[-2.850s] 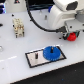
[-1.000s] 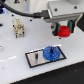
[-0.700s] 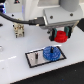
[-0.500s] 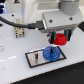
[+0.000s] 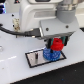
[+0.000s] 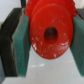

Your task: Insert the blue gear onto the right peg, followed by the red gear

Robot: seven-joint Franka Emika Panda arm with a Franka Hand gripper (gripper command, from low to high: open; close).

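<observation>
While the wide bright-blue toothed plastic gear [image 5: 48, 53] sits on the light, black-bordered rectangular base plate [image 5: 35, 57] atop the white desk [image 5: 15, 70], the end effector [image 5: 56, 42] grips the small red toothed plastic gear [image 5: 57, 45] just above it. Only the wrist view shows the red gear [image 6: 49, 30] face-on, centre hole toward the camera, between teal pads [image 6: 21, 42]; open desk surrounds the plate.

Red gear [image 6: 48, 34]: matt scuffed plastic. Blue gear [image 5: 49, 53]: bright plastic, bumpy teeth. Fingers [image 6: 22, 47]: soft-looking matt green pads. Bench [image 5: 70, 67]: smooth white. Robot arm [image 5: 47, 12]: glossy white shell.
</observation>
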